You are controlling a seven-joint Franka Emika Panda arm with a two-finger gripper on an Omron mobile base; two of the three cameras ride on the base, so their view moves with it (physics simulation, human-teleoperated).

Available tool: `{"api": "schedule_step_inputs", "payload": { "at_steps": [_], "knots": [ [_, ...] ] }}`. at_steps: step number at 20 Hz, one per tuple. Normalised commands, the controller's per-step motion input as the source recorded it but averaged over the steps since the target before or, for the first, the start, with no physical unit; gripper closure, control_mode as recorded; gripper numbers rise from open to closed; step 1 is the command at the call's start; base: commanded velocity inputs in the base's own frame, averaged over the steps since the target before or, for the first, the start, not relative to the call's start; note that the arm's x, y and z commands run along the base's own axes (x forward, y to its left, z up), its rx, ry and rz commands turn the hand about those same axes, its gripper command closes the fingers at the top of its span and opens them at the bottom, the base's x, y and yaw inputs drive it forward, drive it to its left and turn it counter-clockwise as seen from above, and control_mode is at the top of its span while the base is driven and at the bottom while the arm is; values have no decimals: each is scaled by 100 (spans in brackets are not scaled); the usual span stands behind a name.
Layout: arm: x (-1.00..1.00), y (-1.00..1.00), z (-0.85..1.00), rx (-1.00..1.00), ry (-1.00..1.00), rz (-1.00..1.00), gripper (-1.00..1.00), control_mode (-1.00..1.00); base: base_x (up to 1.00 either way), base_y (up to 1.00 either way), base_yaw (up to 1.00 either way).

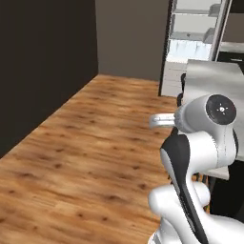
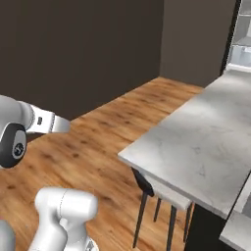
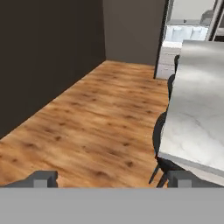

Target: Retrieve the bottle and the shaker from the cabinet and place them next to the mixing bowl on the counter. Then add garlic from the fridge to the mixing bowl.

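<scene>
The robot's claw (image 3: 111, 179) hangs spread wide with nothing between its two dark fingertips (image 3: 43, 179), aimed along an open stretch of wooden floor (image 3: 96, 122). To its right runs the marbled counter (image 3: 197, 118) of an island, a dark stool (image 3: 159, 144) tucked beneath its near edge. Beyond the far end of the island the fridge (image 1: 193, 43) stands open — pale shelves and translucent drawers on show — well apart from the claw, with a dark wall (image 1: 43, 62) along the other side of the room.

The garlic presumably sits somewhere on those shelves, though it is too small to pick out from here. By my reckoning it will be light, firm and papery-skinned, apt to roll if nudged — best taken across its widest part with a gentle pinch from above. Of the bottle, shaker and mixing bowl I cannot tell the whereabouts.
</scene>
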Motion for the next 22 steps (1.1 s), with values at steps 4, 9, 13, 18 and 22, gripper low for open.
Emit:
{"api": "schedule_step_inputs", "payload": {
  "at_steps": [4,9,13,18,22],
  "knots": [
    [0,0,0,0,0,0,-100,100,74,99,-57],
    [0,0,0,0,0,0,-100,100,78,100,-41],
    [0,0,0,0,0,0,-100,100,85,100,-39],
    [0,0,0,0,0,0,-100,100,95,100,-52],
    [0,0,0,0,0,0,-100,100,100,98,-55]
  ]
}}
